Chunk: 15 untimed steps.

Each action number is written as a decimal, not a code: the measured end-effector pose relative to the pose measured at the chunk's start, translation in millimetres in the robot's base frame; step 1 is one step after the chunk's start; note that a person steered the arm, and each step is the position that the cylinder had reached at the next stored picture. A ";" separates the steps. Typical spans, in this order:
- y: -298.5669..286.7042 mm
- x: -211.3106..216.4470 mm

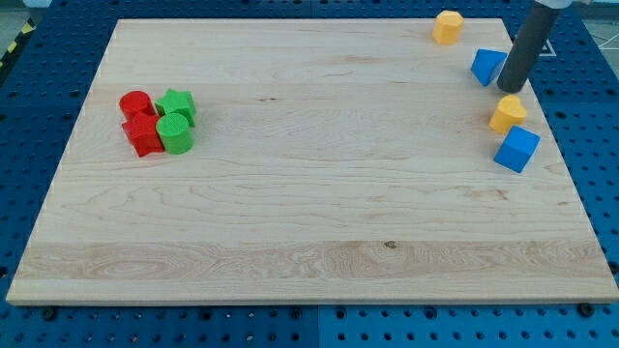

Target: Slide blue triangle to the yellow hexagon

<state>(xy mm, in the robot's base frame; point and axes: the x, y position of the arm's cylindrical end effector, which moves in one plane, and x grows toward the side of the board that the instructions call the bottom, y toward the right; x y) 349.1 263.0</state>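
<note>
my tip [510, 90] | touching blue triangle [486, 66] on view's right

Tool tip [510, 90] right beside triangle [486, 66], perhaps touching; hexagon [447, 26] above-left.

Wooden board [309, 193] with two clusters of blocks

At the view's left, red cylinder [135, 102], red block [143, 134], green star [177, 102], green cylinder [175, 132]; at right, yellow hexagon [447, 26], blue triangle [486, 66], yellow block [507, 113], blue cube [516, 149].

Looks like a robotics lab: pale wooden counter [309, 222] laid on a blue perforated mounting plate [39, 106], with hazard-striped tape [14, 46] at the view's upper left.
</note>
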 end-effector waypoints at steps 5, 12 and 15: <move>-13.4 -41.1; -45.4 -39.1; -23.0 -43.3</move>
<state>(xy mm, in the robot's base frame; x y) 305.8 240.0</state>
